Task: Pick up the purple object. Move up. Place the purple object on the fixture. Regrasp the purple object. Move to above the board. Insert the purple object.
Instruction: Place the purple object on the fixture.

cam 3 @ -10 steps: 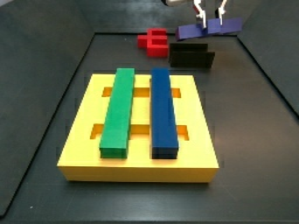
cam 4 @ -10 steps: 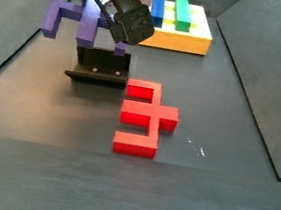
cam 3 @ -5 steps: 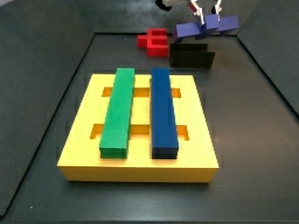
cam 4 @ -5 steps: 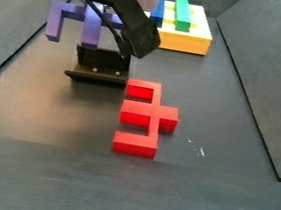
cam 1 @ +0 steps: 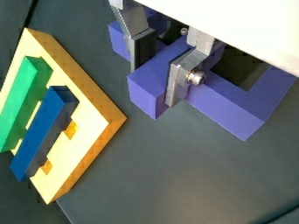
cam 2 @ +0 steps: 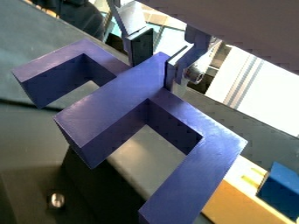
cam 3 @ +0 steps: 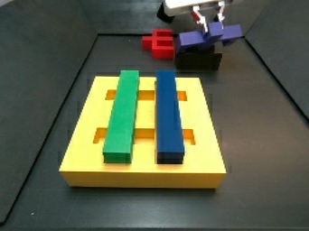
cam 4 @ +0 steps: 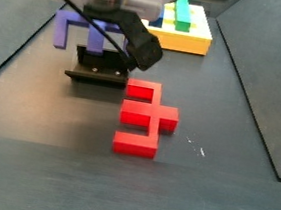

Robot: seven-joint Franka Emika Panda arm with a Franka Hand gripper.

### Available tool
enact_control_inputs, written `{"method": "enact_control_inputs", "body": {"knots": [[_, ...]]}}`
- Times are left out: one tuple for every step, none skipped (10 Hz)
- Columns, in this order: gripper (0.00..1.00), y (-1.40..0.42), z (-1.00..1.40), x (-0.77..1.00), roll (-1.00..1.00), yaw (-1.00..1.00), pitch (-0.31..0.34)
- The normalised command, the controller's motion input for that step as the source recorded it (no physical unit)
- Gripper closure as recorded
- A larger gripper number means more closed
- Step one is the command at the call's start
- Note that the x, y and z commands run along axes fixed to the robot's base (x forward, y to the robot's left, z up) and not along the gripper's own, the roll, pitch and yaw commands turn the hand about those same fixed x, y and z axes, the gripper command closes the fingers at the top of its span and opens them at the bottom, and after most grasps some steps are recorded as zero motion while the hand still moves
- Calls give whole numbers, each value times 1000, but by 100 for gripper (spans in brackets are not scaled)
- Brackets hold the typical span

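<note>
My gripper point(cam 3: 211, 25) is shut on the purple object point(cam 3: 212, 38), a cross-shaped block. It hangs just over the black fixture point(cam 3: 200, 60) at the far end of the floor. In both wrist views the silver fingers point(cam 1: 179, 80) clamp the block's central stem point(cam 2: 140, 101) from two sides. In a side view the purple object point(cam 4: 79, 34) sits right above the fixture point(cam 4: 103, 69); I cannot tell whether they touch. The yellow board point(cam 3: 85, 135) lies nearer, carrying a green bar point(cam 3: 122, 113) and a blue bar point(cam 3: 169, 115).
A red block point(cam 4: 145, 118) lies on the floor close beside the fixture, also seen behind it as the red block point(cam 3: 157, 41). Dark walls border the floor on both sides. The board point(cam 1: 100, 109) shows below the gripper in a wrist view.
The gripper has come down slightly with the purple object, still just over the fixture. Nothing else has moved.
</note>
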Motion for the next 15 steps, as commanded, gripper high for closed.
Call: {"method": "enact_control_inputs", "body": {"knots": [[100, -34, -277, 0, -6, 0, 57], [100, 0, -194, 0, 0, -31, 131], [100, 26, -206, 37, 0, -211, 180], [100, 91, -11, 91, -94, -291, 223], [100, 186, 0, 83, -251, -303, 237], [100, 251, 74, 60, -403, -306, 231], [100, 280, 103, 63, -489, -297, 234], [100, 283, 34, 63, -400, -337, 257], [100, 209, 0, 109, -383, -349, 226], [100, 49, -23, 280, -217, -320, 163], [100, 26, -100, 226, -51, -406, 180], [100, 17, -100, 174, -114, -471, 140], [100, 20, -106, 157, -106, -471, 91], [100, 57, -123, 74, -77, -443, 57], [100, 86, -146, 0, -157, -406, 0]]}}
